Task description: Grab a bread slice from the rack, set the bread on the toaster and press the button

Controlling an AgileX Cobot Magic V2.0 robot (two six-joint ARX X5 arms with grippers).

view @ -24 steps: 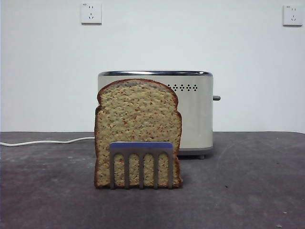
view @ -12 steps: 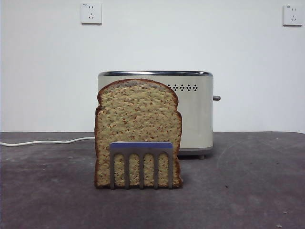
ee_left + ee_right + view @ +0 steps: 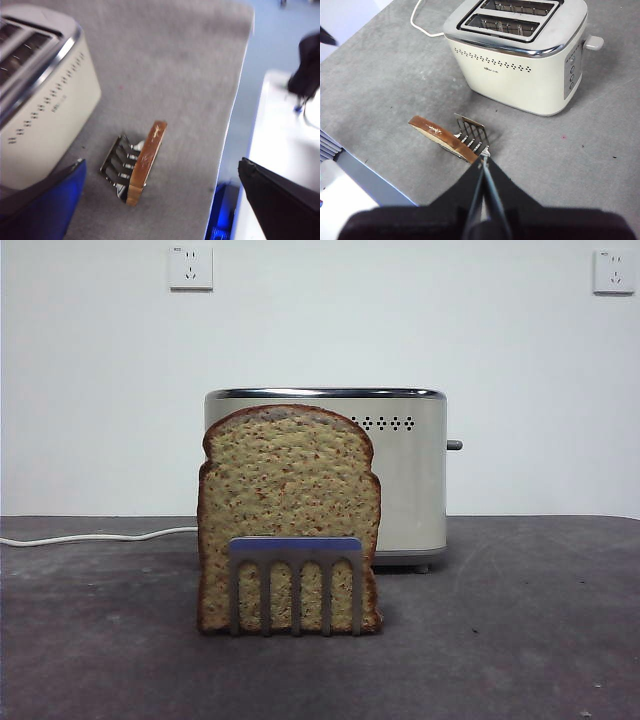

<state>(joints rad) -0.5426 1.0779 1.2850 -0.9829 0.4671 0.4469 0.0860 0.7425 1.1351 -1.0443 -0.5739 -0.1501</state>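
Bread: the tall speckled wholegrain slice of bread [image 3: 289,515] stands upright in the small silvery pronged rack [image 3: 296,585], at 6 o'clock from the toaster.
Toaster: the cream-white two-slot toaster [image 3: 410,475] stands on the grey bench [image 3: 520,640]; both slots empty.
Button: the dark grey stub button [image 3: 455,445] at its 3 o'clock end.
Left gripper [image 3: 160,200]: jaws wide apart, above the rack.
Right gripper [image 3: 483,200]: jaws pressed together, holding nothing.

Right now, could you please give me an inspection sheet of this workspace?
Surface: grey table, speckled, scuffed.
Job's things: slice of bread upright in the rack; toaster behind, slots empty; button on its narrow end.
Clutter: nothing seen.
Grippers: left tool open, above the table, apart from everything; right tool shut, empty, in the air off to the side of the rack.
Cables: white cable behind the toaster.
Surroundings: white wall, two sockets.
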